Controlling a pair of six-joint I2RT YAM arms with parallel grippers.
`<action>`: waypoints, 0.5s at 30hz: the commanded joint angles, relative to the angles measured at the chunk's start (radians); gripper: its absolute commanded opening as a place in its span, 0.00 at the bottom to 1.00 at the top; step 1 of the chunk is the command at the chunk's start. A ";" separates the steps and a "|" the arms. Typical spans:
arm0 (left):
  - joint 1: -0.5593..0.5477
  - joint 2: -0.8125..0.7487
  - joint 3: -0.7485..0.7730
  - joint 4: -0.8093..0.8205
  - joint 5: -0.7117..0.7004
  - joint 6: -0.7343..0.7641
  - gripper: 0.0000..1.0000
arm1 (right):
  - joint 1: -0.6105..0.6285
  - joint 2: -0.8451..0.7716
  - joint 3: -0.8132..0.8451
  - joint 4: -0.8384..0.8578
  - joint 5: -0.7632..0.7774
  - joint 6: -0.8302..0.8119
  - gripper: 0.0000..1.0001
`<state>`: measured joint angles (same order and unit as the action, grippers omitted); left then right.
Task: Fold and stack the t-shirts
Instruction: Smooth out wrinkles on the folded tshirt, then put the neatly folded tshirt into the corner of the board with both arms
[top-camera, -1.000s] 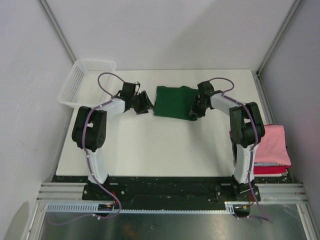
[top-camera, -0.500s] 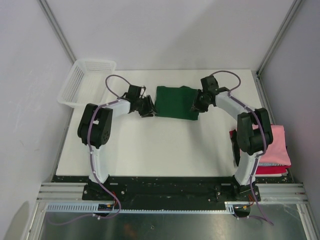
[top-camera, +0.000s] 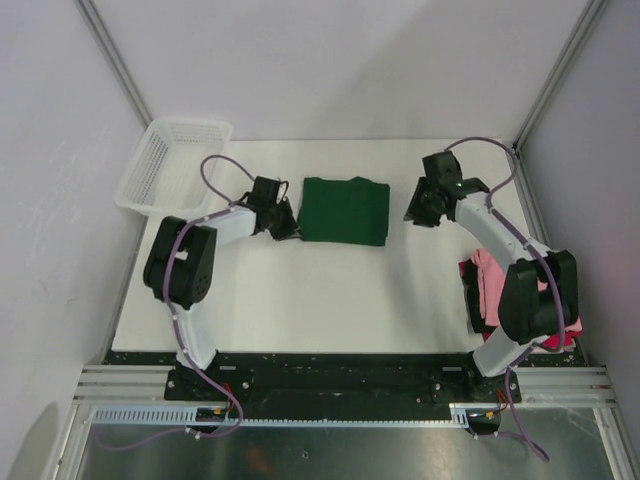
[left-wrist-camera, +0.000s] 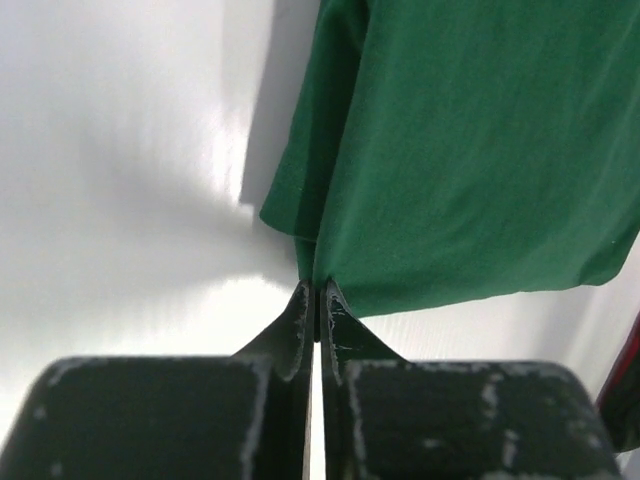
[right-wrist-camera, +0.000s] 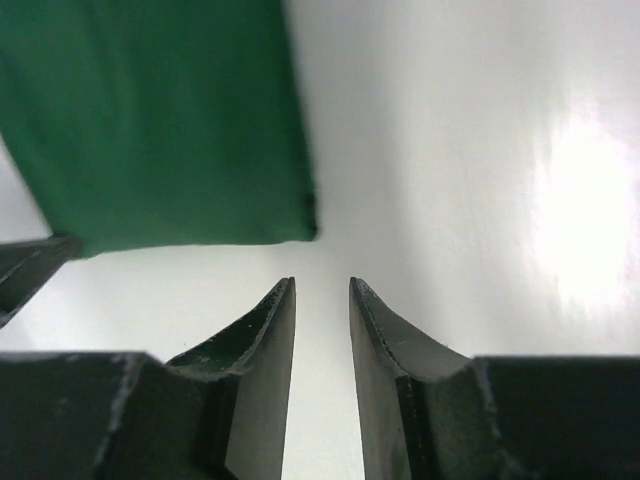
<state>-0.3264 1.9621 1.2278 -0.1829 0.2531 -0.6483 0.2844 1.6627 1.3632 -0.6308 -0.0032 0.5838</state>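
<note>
The dark green t-shirt (top-camera: 345, 210) lies folded into a rectangle at the middle back of the table. My left gripper (top-camera: 286, 222) is at its near left corner, and in the left wrist view it (left-wrist-camera: 318, 290) is shut on that corner of the green cloth (left-wrist-camera: 470, 150), whose left edge lifts slightly. My right gripper (top-camera: 420, 208) stands to the right of the shirt, apart from it. In its wrist view it (right-wrist-camera: 322, 285) is open with only table between the fingers, the shirt's corner (right-wrist-camera: 160, 120) just ahead. A pink t-shirt (top-camera: 489, 285) and a red one (top-camera: 556, 341) lie at the right edge, partly hidden by the right arm.
A white mesh basket (top-camera: 175, 160) stands at the back left corner. Grey walls close in the table on three sides. The right arm's elbow (top-camera: 535, 290) hangs over the pink and red pile.
My left gripper slid up to the green shirt's left corner and closed on it. My right gripper pulled off the shirt's right edge, and its elbow swung right over the pink pile.
</note>
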 joint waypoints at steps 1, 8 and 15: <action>0.024 -0.209 -0.134 -0.071 -0.149 -0.032 0.00 | -0.041 -0.127 -0.099 -0.082 0.128 0.009 0.34; 0.074 -0.501 -0.443 -0.123 -0.263 -0.081 0.00 | -0.102 -0.273 -0.317 -0.112 0.263 0.012 0.39; 0.127 -0.691 -0.643 -0.133 -0.342 -0.121 0.00 | -0.117 -0.233 -0.361 -0.080 0.351 -0.036 0.39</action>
<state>-0.2188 1.3376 0.6346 -0.3058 -0.0067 -0.7349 0.1684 1.4071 0.9985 -0.7444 0.2481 0.5797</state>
